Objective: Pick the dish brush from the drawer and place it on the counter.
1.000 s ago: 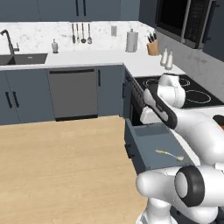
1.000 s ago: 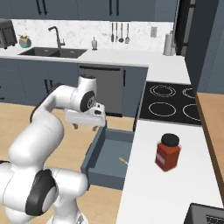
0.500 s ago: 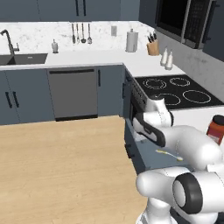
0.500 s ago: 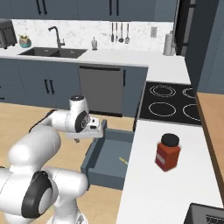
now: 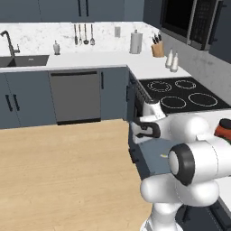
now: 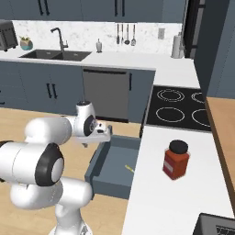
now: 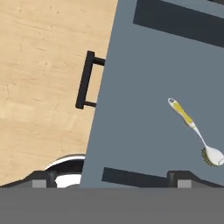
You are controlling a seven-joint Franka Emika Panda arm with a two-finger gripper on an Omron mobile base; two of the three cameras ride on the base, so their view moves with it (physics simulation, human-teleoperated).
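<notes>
1. My hand (image 6: 98, 133) hangs over the open drawer (image 6: 114, 158), empty; its tips stand wide apart, I think.
2. The dish brush (image 7: 194, 130) lies flat on the drawer floor, off toward the bench (image 6: 183, 202).
3. In the hand view, its long axis runs diagonally.

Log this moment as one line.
phase: approach | blue-grey drawer: open | pale-yellow dish brush: inside, ungrasped | gripper: above drawer
</notes>
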